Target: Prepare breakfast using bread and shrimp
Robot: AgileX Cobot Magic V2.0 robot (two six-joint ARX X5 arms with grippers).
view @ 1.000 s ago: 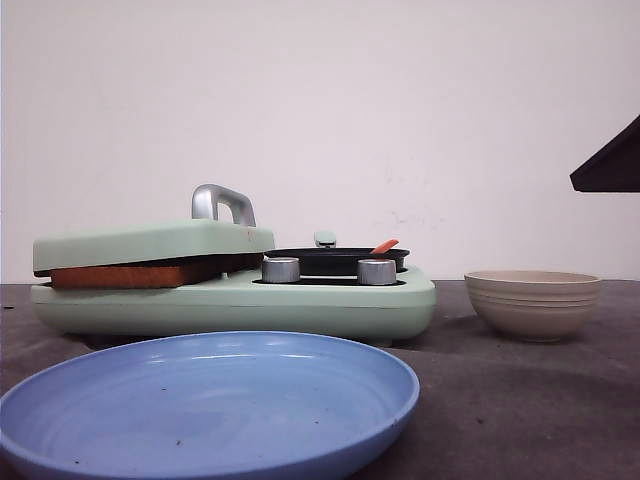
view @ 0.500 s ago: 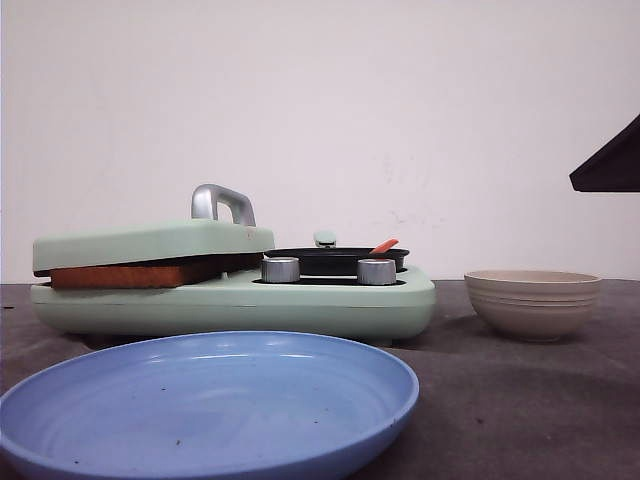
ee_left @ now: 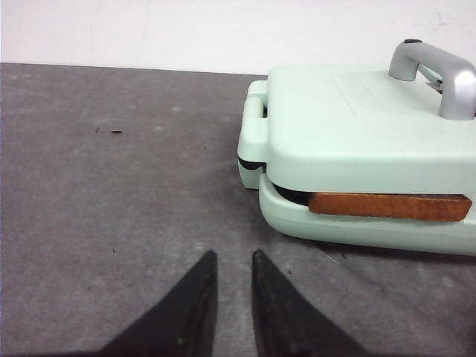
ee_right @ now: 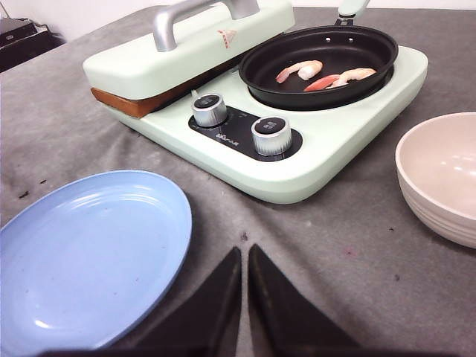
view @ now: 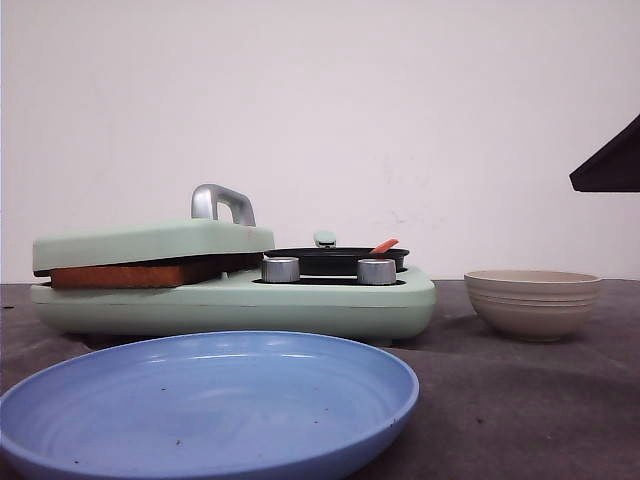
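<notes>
The bread [view: 130, 275] lies clamped under the shut lid [view: 150, 243] of a mint-green breakfast maker; only its orange-brown crust edge [ee_left: 387, 206] [ee_right: 123, 104] shows. Shrimp [ee_right: 301, 69] lie in the black pan [ee_right: 260, 78] on the maker's right half, and one orange tip [view: 384, 245] pokes over the rim. My left gripper [ee_left: 233, 256] hovers over bare mat, short of the maker's left end, narrowly open and empty. My right gripper [ee_right: 244, 253] is shut and empty, over the mat between the blue plate and the maker's knobs.
A blue plate [view: 210, 400] [ee_right: 82, 253] lies in front of the maker. A beige bowl [view: 532, 303] [ee_right: 446, 178] stands to its right. The lid has a grey handle [view: 222, 203] [ee_left: 439, 74]. Two knobs [ee_right: 271, 134] face forward. A dark shape [view: 610, 160] juts in at upper right.
</notes>
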